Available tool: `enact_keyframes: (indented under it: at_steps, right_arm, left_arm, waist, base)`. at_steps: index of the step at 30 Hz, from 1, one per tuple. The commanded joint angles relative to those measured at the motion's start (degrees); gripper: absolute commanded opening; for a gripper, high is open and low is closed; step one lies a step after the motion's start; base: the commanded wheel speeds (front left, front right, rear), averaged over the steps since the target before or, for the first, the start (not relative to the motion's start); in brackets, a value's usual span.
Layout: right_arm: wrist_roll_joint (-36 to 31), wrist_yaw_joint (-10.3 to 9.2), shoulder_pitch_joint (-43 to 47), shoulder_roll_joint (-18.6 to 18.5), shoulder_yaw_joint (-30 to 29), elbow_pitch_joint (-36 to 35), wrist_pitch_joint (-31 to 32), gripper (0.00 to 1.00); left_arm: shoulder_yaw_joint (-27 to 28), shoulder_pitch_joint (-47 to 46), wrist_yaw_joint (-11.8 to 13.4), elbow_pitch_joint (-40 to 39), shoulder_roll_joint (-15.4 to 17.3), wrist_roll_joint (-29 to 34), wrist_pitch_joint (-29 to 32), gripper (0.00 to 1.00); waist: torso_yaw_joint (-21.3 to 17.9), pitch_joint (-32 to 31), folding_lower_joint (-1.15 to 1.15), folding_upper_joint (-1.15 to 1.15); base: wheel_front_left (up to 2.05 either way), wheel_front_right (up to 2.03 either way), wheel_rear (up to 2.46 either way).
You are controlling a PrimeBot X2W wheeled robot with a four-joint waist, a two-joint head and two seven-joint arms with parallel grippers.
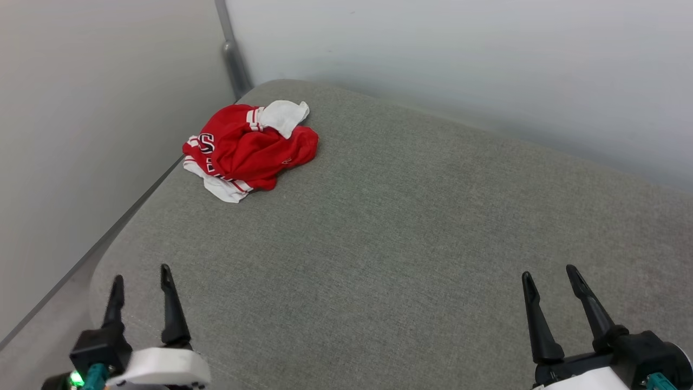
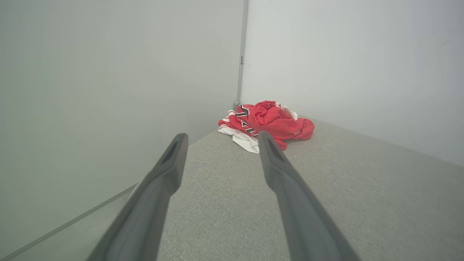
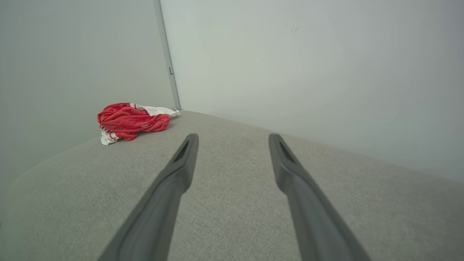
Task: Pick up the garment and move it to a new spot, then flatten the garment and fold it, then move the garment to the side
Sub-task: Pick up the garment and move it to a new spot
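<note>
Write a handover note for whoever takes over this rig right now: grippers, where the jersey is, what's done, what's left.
Grippers: the left gripper and the right gripper both have jaws open and empty, at the near edge of the grey cushion.
Things: the garment lies crumpled in a heap at the far left corner, close to the walls, apart from both grippers.
Done: nothing yet.
Left: pick it up, move it to a new spot, flatten, fold, set aside.

Bare test booth: grey upholstered cushion point(image 1: 379, 244), plain pale panels point(image 1: 81, 135), metal corner post point(image 1: 234, 57).
</note>
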Motion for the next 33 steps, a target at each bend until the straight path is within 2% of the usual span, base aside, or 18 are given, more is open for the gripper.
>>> enact_keyframes:
  at_steps: [1,7,11,13,15,22,26,30,31,33]
  right_arm:
    - [-0.7,-0.02,-0.58,0.1,-0.2,-0.58,-0.13,1.0]
    - [-3.71,-0.03,-2.69,0.09,-1.79,-2.05,-0.13,1.0]
    - [-6.3,-0.02,-4.49,0.09,-3.71,-3.57,-0.13,1.0]
    - [-7.34,-0.03,-5.52,0.08,-4.53,-4.47,-0.13,1.0]
    - [-8.68,-0.02,-6.75,0.08,-4.97,-5.48,-0.13,1.0]
    - [-11.87,-0.03,-10.27,-0.03,-6.6,-9.36,-0.13,1.0]
    - [-12.73,-0.03,-11.55,-0.98,-7.49,-11.8,-0.13,1.0]
    - [-13.02,-0.02,-12.52,-2.06,-7.95,-13.92,-0.13,1.0]
    - [-13.02,-0.02,-12.52,-2.06,-7.95,-13.92,-0.13,1.0]
    - [-13.07,-0.03,-12.69,-2.54,-8.16,-14.83,-0.13,1.0]
  left_arm:
    - [1.65,-2.48,-0.84,0.69,0.75,0.48,-0.16,1.0]
    - [7.78,-13.54,-3.59,4.4,3.48,-2.15,-0.16,1.0]
    - [10.47,-22.71,-5.78,8.01,7.52,-3.23,-0.16,1.0]
    - [11.14,-26.79,-6.41,9.51,11.31,-1.48,-0.16,1.0]
    - [12.5,-31.12,-7.26,10.82,12.75,-2.93,-0.15,1.0]
    - [16.69,-44.25,-12.16,19.47,22.11,-7.82,0.91,1.0]
    - [16.23,-50.04,-14.42,25.01,27.67,-11.35,4.89,1.0]
    - [13.91,-54.24,-15.25,29.95,31.22,-15.73,11.4,1.0]
    - [13.91,-54.24,-15.25,29.95,31.22,-15.73,11.4,1.0]
    - [11.02,-55.48,-15.34,32.23,32.97,-17.16,15.5,1.0]
  waist:
    - [-0.61,0.9,0.0,0.0]
    - [-3.5,6.41,0.0,0.0]
    - [-5.35,11.19,0.0,0.0]
    - [-6.44,13.79,0.0,0.0]
    - [-7.66,16.45,0.0,0.0]
    - [-10.51,24.62,0.0,0.0]
    - [-11.47,27.95,0.0,0.0]
    - [-11.84,30.61,0.0,0.0]
    - [-11.84,30.61,0.0,0.0]
    - [-11.97,31.78,0.0,0.0]
  base:
    - [0.0,0.0,0.0]
    - [0.0,0.0,0.0]
    - [0.0,0.0,0.0]
    - [0.0,0.0,0.0]
    - [0.0,0.0,0.0]
    - [0.0,0.0,0.0]
    - [0.0,0.0,0.0]
    - [0.0,0.0,0.0]
    - [0.0,0.0,0.0]
    - [0.0,0.0,0.0]
